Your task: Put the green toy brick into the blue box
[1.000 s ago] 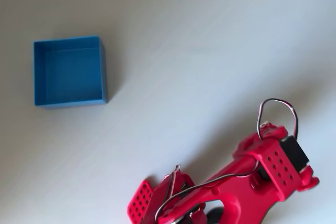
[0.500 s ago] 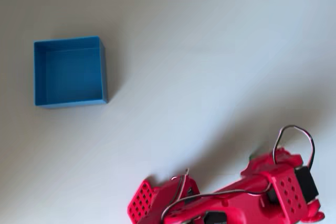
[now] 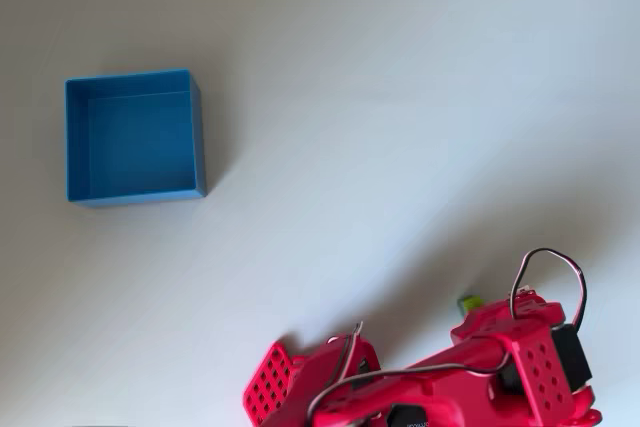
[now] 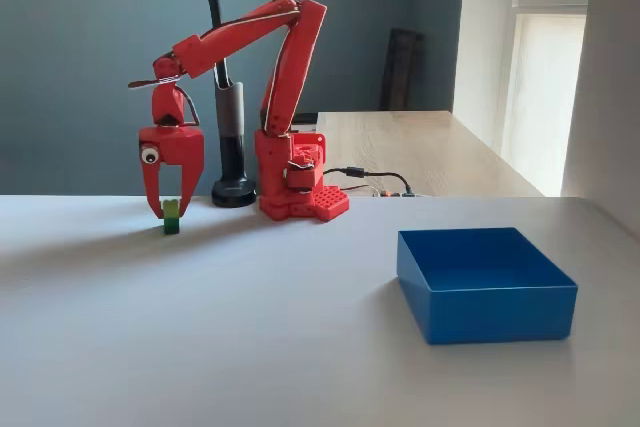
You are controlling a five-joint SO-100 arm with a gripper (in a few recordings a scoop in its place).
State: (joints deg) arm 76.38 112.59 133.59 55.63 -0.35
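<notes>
In the fixed view my gripper (image 4: pixel 171 209) hung at the far left of the white table (image 4: pixel 250 327), pointing straight down from my red arm (image 4: pixel 240 32). My fingers (image 4: pixel 150 195) stood moderately apart, one on either side of the green toy brick (image 4: pixel 171 218), which sat upright on the table with its top rising into the gap between my fingertips. I could not tell whether either finger actually touched it. Just to the right of me stood a black post (image 4: pixel 230 127) on a round foot, and beside that my own red base (image 4: pixel 295 182), with a dark cable (image 4: pixel 375 177) trailing off to the right. Further right and nearer the camera lay the blue box (image 4: pixel 486 283), open-topped and with nothing in it, well apart from the brick.

In the overhead view the order ran the other way. The blue box (image 3: pixel 134 136) sat at the upper left. My arm (image 3: pixel 430 382) lay along the bottom edge, and at the lower right a sliver of the green toy brick (image 3: pixel 468 302) peeked out from beside my wrist housing, far from the box.
</notes>
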